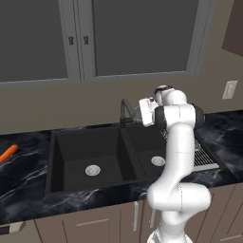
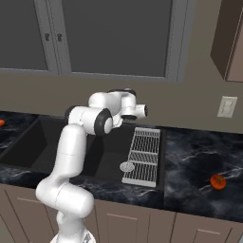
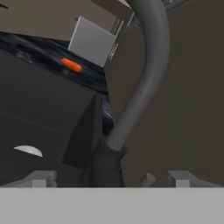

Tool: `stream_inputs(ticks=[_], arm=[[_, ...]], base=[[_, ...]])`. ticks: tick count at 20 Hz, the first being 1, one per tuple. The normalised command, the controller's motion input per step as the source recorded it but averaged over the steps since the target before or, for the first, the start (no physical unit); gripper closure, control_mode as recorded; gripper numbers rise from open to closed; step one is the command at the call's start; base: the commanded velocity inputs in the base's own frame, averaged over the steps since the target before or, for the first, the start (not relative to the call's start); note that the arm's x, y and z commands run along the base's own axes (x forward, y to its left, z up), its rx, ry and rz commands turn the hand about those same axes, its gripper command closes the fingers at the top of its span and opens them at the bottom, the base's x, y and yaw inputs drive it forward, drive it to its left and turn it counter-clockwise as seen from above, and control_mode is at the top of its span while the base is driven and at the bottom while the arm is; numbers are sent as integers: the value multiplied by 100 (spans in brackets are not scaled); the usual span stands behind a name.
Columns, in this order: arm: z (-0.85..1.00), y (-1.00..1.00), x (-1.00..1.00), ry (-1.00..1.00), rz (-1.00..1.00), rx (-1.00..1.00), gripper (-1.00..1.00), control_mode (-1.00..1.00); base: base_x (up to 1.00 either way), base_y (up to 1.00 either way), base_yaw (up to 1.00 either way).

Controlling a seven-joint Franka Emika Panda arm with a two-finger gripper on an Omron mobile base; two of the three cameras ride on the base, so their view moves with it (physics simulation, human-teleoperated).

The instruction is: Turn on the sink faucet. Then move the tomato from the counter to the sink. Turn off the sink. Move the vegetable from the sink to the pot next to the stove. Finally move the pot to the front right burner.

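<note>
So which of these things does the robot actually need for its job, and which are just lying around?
Needed for the job:
- sink faucet, with the open gripper right at its base
- sink
- tomato on the counter, right of the sink

Just lying about:
- carrot, left of the sink
- wire rack over the right basin
- wall outlet

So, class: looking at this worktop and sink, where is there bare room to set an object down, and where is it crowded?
Free: the counter between the drying rack and the tomato; the counter stretch between the carrot and the sink; the left basin floor around its drain. Crowded: behind the sink divider, where the open gripper sits at the faucet.
</note>
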Motion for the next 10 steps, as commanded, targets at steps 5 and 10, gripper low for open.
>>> stream_inputs(ticks=[5, 10], arm=[[-18, 54, -6, 1, 5, 2, -100, -100], [-10, 25, 0, 5, 4, 3, -100, -100]], base=[[0, 0, 0], [0, 0, 0]])
